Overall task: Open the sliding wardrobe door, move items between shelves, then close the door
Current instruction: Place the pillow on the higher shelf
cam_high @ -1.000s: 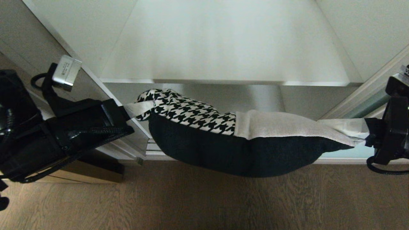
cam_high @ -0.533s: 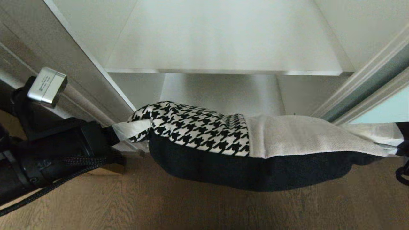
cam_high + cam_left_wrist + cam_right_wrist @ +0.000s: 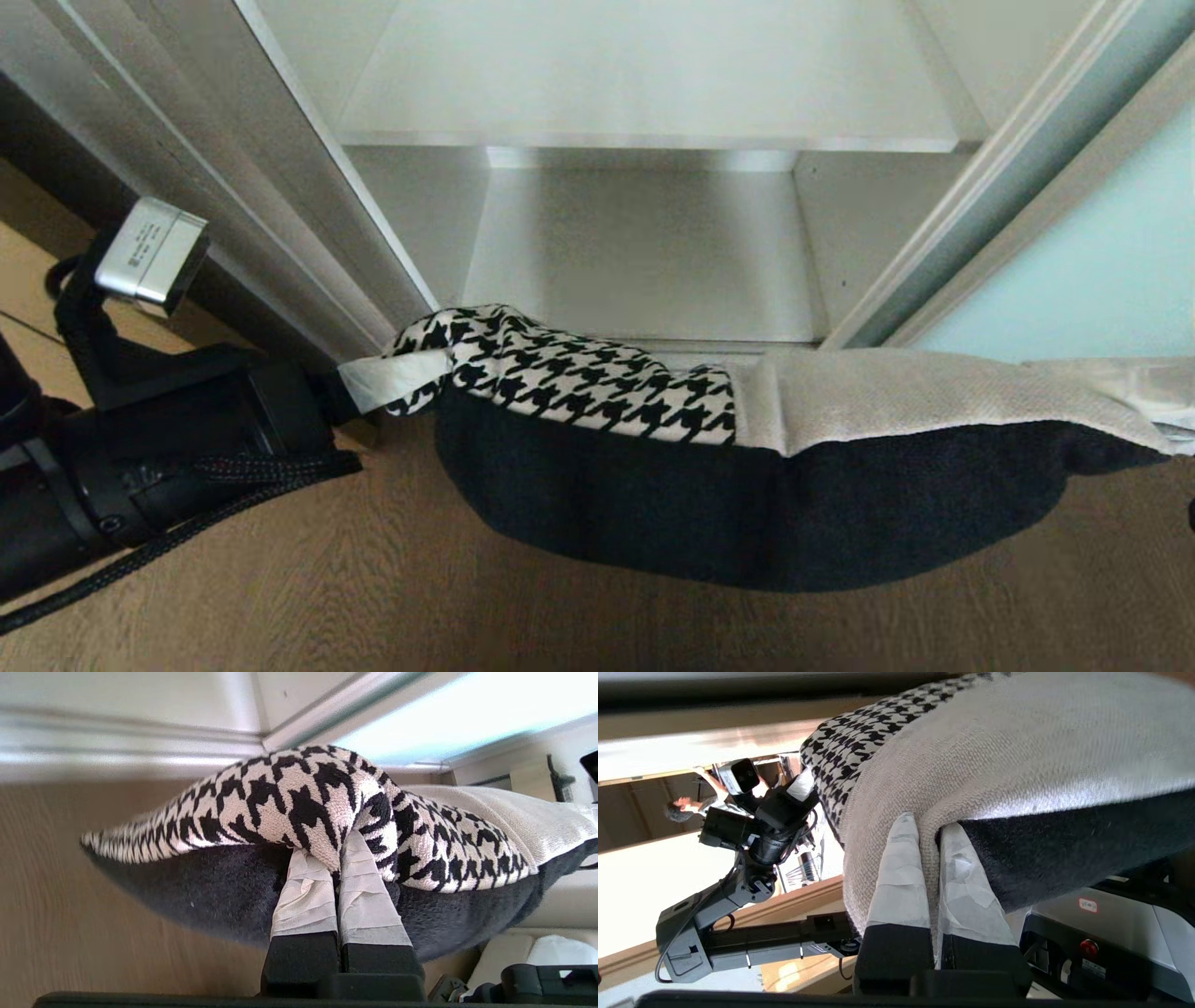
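One sagging cushion hangs between my two grippers, over the floor in front of the open wardrobe. The cushion has a houndstooth and beige woven front (image 3: pixel 915 397) and a navy back. My left gripper (image 3: pixel 392 383) (image 3: pixel 334 847) is shut on the houndstooth end. My right gripper (image 3: pixel 928 823) is shut on the beige end, at the head view's right edge. The sliding wardrobe door (image 3: pixel 1102 271) stands pushed aside at the right. Two bare shelves, an upper (image 3: pixel 644 75) and a lower (image 3: pixel 644 252), lie behind the cushion.
Wooden floor (image 3: pixel 373 597) runs under the cushion. The wardrobe's silver side frame (image 3: pixel 280 187) rises close to my left arm. In the right wrist view my left arm (image 3: pixel 752 844) shows, with a person (image 3: pixel 686 807) far behind it and my own base (image 3: pixel 1111 933) nearby.
The whole picture has shifted with the camera: the wardrobe shelves sit higher and farther off. The cushion still hangs from both grippers, now clear of the lower shelf. My right gripper has moved to the head view's right edge.
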{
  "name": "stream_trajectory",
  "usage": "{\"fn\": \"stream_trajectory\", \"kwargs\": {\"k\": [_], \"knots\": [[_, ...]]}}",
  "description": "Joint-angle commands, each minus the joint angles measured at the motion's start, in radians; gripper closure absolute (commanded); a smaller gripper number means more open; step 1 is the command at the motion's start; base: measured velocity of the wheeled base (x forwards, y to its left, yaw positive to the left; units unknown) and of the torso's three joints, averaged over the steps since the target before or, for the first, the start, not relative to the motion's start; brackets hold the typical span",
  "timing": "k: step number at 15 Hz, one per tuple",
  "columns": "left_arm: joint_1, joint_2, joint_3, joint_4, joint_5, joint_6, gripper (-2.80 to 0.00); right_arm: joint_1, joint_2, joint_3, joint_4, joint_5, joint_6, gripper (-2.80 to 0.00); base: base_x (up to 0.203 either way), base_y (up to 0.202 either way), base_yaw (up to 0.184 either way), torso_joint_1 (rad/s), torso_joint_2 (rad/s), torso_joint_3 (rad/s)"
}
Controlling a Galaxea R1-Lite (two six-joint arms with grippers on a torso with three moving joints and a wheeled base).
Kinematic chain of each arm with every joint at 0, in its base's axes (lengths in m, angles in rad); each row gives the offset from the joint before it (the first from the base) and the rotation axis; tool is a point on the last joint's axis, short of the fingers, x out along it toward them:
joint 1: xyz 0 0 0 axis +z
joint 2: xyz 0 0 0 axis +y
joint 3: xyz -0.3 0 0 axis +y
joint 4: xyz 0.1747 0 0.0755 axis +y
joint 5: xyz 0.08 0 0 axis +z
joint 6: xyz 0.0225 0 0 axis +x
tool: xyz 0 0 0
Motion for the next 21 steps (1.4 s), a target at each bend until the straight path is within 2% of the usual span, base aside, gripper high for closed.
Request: {"fn": "stream_trajectory", "kwargs": {"k": [1, 4, 9, 12, 16, 21], "knots": [[-0.002, 0.008, 0.002, -0.002, -0.003, -0.003, 0.00, 0.000, -0.012, 0.002, 0.002, 0.003, 0.006, 0.00, -0.195, 0.000, -0.002, 0.007, 0.00, 0.002], [-0.002, 0.009, 0.000, 0.003, -0.002, -0.005, 0.00, 0.000, -0.009, 0.008, 0.002, 0.005, 0.006, 0.00, -0.100, 0.000, -0.008, 0.009, 0.00, 0.006], [-0.004, 0.062, 0.002, -0.001, 0.003, 0.003, 0.00, 0.000, 0.012, 0.008, -0.001, 0.006, 0.007, 0.00, 0.000, 0.000, 0.000, 0.000, 0.00, 0.000], [-0.004, 0.052, 0.014, -0.004, 0.003, 0.025, 0.00, 0.013, 0.014, 0.008, -0.002, 0.005, 0.007, 0.00, 0.000, 0.000, 0.000, 0.000, 0.00, 0.000], [-0.004, 0.036, 0.017, -0.006, -0.029, 0.014, 0.00, 0.014, 0.016, 0.008, -0.002, 0.006, 0.007, 0.00, 0.000, 0.000, 0.000, 0.000, 0.00, 0.000], [-0.004, 0.025, 0.008, -0.004, -0.022, 0.023, 0.00, 0.030, 0.023, 0.007, -0.004, 0.005, 0.006, 0.00, 0.000, 0.000, 0.000, 0.003, 0.00, 0.101]]}}
